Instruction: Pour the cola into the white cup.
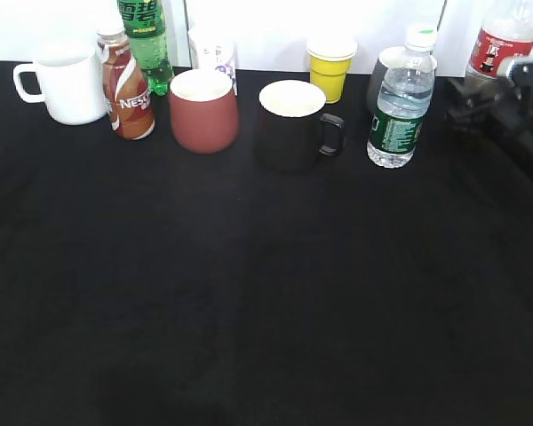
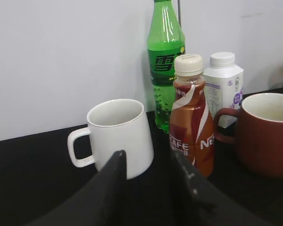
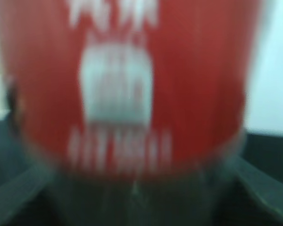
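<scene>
Left tool [image 2: 146, 176] is level above the table, its fingers [image 2: 114, 176] parted. Right tool [image 1: 480, 102] is level at the far right, fingers spread.

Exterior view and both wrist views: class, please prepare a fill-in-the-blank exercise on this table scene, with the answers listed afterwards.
1. The white cup stands at the far ____ of the row.
2. The Nestle bottle stands between the white cup and the ____ mug.
3. The right wrist view is filled by the cola bottle's ____ label.
4. The yellow cup stands ____ the black mug.

Answers: left; red; red; behind

Lab bench: black tabletop [image 1: 249, 293], white backdrop [image 2: 61, 56].
</scene>
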### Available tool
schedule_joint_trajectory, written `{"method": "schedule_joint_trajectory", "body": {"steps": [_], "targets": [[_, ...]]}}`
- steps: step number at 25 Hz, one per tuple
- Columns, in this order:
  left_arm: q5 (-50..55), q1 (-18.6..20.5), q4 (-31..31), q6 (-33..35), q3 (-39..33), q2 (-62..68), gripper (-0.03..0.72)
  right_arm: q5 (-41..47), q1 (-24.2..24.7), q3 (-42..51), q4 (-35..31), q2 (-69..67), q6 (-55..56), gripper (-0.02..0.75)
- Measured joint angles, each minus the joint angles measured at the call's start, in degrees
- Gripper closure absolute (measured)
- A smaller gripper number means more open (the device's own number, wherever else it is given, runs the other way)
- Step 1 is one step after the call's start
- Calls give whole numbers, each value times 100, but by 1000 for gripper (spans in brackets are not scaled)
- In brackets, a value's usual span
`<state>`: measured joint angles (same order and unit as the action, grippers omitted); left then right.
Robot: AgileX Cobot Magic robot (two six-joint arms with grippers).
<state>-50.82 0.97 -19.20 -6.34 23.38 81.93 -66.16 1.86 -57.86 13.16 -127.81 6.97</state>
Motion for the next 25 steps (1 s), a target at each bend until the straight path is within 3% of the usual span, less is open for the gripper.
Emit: {"method": "schedule_joint_trajectory", "body": {"steps": [6, 8, 10, 13, 15, 16, 17, 20, 21, 23, 25], "targets": [[106, 0, 0, 0, 0, 0, 449, -34, 7, 1148, -36, 604, -5, 162], [366, 0, 0, 0, -3, -81, 449, 426, 7, 1338, -36, 1290, -5, 162], [991, 0, -4, 0, -3, -467, 449, 1854, 7, 1356, 90, 2113, 127, 162], [2631, 0, -15, -416, -3, -1127, 449, 4801, -6, 1356, 1644, 3340, 1865, 162], [4215, -132, 62, -525, 79, -1357, 449, 6770, -6, 1356, 2092, 3844, 2598, 162], [5231, -391, 153, -541, 281, -1460, 449, 7423, -6, 1356, 1960, 4070, 2637, 162], [6112, -702, 163, -541, 570, -1506, 446, 7969, -19, 1356, 1417, 4270, 2315, 162], [8307, -1534, 818, -541, 1593, -1519, 443, 9671, -478, 1220, -947, 4804, 323, 207], [8960, -1724, 1172, -541, 1874, -1519, 443, 10048, -786, 1169, -1404, 5059, -97, 219], [10330, -1889, 1731, -546, 2356, -1561, 443, 10515, -1390, 1153, -1740, 5747, -373, 227], [11391, -1915, 1873, -556, 2489, -1881, 443, 10813, -1634, 1153, -1795, 6512, -423, 227]]}}
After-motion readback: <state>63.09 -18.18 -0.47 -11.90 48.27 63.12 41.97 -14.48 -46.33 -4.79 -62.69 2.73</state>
